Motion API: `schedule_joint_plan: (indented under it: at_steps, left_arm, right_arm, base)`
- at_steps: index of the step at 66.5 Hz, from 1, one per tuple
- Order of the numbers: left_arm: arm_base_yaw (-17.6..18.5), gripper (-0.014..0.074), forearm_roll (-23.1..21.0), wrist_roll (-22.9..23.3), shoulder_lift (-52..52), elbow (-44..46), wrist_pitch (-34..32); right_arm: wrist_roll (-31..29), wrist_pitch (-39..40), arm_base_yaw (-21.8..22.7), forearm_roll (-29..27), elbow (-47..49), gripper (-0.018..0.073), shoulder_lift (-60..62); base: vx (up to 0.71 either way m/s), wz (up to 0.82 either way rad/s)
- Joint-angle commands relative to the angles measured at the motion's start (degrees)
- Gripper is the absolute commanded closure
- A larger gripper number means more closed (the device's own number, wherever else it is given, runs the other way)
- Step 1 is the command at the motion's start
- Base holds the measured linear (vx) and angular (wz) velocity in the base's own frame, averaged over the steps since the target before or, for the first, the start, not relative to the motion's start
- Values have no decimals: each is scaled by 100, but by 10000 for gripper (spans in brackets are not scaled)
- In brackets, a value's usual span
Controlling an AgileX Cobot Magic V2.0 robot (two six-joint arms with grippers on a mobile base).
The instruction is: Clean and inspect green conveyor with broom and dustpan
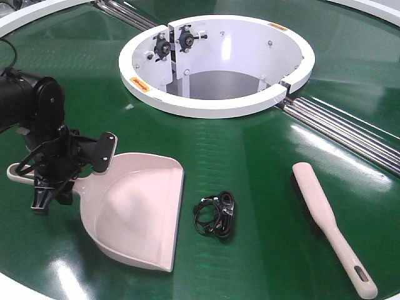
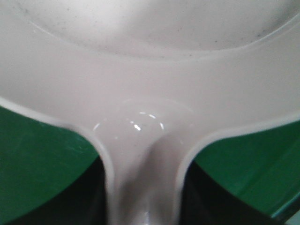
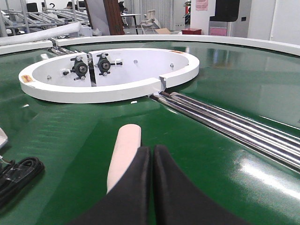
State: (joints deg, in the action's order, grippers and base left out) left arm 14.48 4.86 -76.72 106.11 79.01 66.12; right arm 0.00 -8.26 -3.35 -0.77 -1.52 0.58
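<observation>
The beige-pink dustpan [image 1: 140,215] lies on the green conveyor [image 1: 250,187], its mouth facing right and its handle pointing left. My left gripper [image 1: 55,182] is shut on that handle; in the left wrist view the dustpan handle [image 2: 143,183] runs between two dark fingers [image 2: 91,201]. The broom [image 1: 325,222] lies flat on the belt at the right, handle toward the front. In the right wrist view my right gripper [image 3: 152,150] is shut and holds nothing; it hovers just right of the broom [image 3: 124,154]. The right gripper is out of the front view.
A black tangled clamp or cable [image 1: 215,215] lies between dustpan and broom, also visible at the left as a black tangle [image 3: 18,173]. The white ring housing [image 1: 215,103] stands behind, with silver rods [image 1: 340,125] running off to the right. The belt's white rim [image 1: 19,290] curves at the front left.
</observation>
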Motion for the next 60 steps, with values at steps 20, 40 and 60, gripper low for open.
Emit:
schedule_joint_plan:
  at_steps: [20, 40, 60]
  left_arm:
    - [76, 603, 209, 305, -85, 159, -109]
    - [76, 603, 200, 305, -86, 159, -107]
    - [76, 603, 130, 305, -111, 159, -120]
  right_arm:
    - [-78, 441, 21, 2, -124, 569, 105]
    - [-78, 441, 21, 2, -124, 569, 105]
    - [-78, 441, 21, 2, -124, 569, 105]
  base:
    - [0, 0]
    - [0, 0]
    - [0, 0]
